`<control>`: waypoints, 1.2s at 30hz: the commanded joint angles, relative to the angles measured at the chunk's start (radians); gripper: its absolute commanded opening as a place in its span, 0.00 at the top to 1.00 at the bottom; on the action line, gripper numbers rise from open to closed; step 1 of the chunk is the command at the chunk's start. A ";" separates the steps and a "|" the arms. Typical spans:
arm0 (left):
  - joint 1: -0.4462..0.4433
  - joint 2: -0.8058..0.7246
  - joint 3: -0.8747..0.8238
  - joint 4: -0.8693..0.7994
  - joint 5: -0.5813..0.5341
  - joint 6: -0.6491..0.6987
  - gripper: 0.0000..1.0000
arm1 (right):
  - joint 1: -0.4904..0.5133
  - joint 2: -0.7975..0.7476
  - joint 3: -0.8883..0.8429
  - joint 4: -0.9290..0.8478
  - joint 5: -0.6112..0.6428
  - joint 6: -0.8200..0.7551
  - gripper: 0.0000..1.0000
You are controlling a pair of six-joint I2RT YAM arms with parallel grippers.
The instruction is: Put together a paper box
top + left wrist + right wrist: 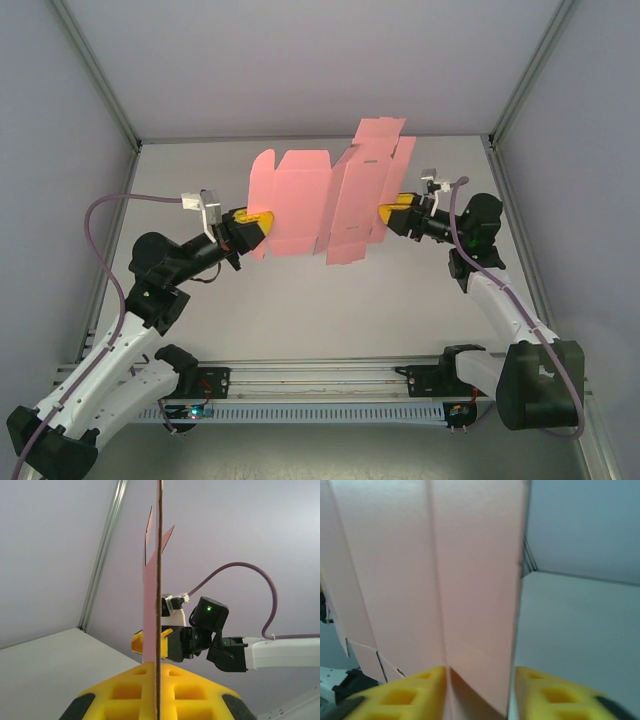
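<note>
Assembly looks barely begun: the paper box (320, 200) is a flat die-cut sheet with no wall raised, no flap tucked and no corner closed. Every fold and lock appears to be left to do.

The sheet is pink thin card, scored into long panels, with notched flaps jutting from its upper right corner and its lower edge. It stands roughly upright and bows a little along a middle crease. From the left wrist it (158, 580) runs edge-on as one thin line. From the right wrist it (445, 580) shows broad panels parted by straight score lines, with one crease bent into a shallow fold.

The box hangs in mid-air, with the grey table (300, 310) well below it and touching it nowhere. At the box's left edge the left gripper (262, 222) is clamped tight on the card, its yellow fingers (125, 692) pressed to either face.

At the box's right edge the right gripper (388, 210) straddles the folded panel with its fingers (420, 690) apart. They do not yet pinch the card.
</note>
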 commanded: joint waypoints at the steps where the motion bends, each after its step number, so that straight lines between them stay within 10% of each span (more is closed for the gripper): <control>1: -0.016 -0.013 0.010 0.025 -0.069 0.007 1.00 | 0.012 -0.050 0.012 0.033 -0.031 -0.030 0.79; 4: -0.015 -0.012 0.006 0.003 -0.098 0.014 1.00 | 0.012 -0.080 0.013 -0.028 0.008 -0.055 0.99; 8: -0.015 -0.030 0.000 -0.070 -0.192 0.022 0.99 | 0.017 -0.107 0.031 -0.131 0.096 -0.086 1.00; 10: -0.016 -0.058 -0.001 -0.202 -0.347 0.036 0.55 | 0.037 -0.129 0.082 -0.357 0.173 -0.218 1.00; 13: -0.015 -0.102 -0.008 -0.454 -0.638 0.009 0.39 | 0.164 -0.162 0.191 -0.783 0.385 -0.456 1.00; 16: -0.015 -0.154 -0.051 -0.598 -0.782 -0.011 0.02 | 0.378 -0.182 0.230 -0.990 0.653 -0.503 1.00; 28: -0.014 -0.324 -0.050 -0.723 -0.940 0.003 0.00 | 0.722 -0.105 0.495 -1.541 0.705 -0.690 1.00; 36: -0.013 -0.149 0.027 -0.725 -0.983 0.011 0.00 | 0.698 0.170 0.645 -1.720 1.107 -0.974 0.99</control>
